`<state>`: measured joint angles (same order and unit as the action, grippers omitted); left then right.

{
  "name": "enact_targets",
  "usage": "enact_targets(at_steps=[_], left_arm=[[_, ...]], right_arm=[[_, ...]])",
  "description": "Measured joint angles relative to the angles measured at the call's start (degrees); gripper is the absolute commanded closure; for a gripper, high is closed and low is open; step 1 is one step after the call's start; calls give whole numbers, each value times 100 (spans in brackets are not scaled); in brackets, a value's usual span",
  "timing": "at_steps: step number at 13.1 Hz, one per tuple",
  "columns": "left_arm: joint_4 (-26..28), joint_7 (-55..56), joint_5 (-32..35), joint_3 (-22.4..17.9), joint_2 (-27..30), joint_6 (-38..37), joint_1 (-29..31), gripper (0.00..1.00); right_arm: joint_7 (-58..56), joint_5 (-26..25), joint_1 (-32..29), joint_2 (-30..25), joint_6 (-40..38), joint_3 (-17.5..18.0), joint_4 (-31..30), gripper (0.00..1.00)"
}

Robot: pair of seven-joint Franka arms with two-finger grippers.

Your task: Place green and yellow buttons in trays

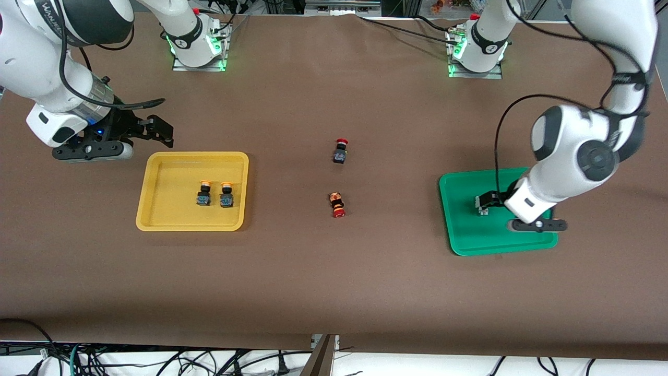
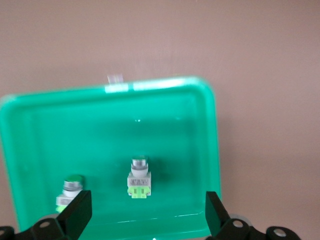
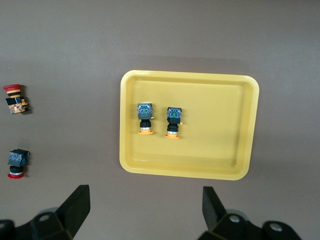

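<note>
on the brown table [image 1: 323, 271], the green tray [image 1: 469, 235] lies toward the left arm's end, with two green buttons [image 2: 139, 177] [image 2: 70, 192] in it. the left claw [image 2: 145, 212] is well above this tray, fingers [image 2: 77, 212] spread and holding nothing. the yellow tray [image 1: 156, 209], toward the right arm's end, holds two yellow buttons [image 1: 203, 193] [image 1: 226, 194] side by side. between the trays lie two red switches [image 1: 337, 204] [image 1: 340, 151]. the right claw [image 1: 133, 133], spread and empty, waits over the table just beside the yellow tray.

Two buttons [image 3: 159, 121] in one tray [image 1: 156, 209], two buttons [image 2: 139, 178] in the other tray [image 1: 469, 240], two loose switches [image 1: 339, 177] between
</note>
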<state>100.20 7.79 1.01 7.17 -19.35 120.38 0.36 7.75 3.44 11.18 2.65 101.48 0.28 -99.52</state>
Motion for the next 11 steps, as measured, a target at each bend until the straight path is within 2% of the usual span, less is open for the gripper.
enact_targets(at_steps=[3, 7, 11], left_arm=[[-338, 7, -16, -10, 724, -621, 2, 0], [-345, 18, -329, -267, 1659, -2232, 66, 0], [-336, 13, -330, -471, 1771, -2497, 89, 0]], right_arm=[[8, 0, -5, 97, 1, 0, 5, 1], [13, 0, -9, 193, 55, 1, 33, 1], [13, 0, -11, 245, 91, 0, 40, 1]])
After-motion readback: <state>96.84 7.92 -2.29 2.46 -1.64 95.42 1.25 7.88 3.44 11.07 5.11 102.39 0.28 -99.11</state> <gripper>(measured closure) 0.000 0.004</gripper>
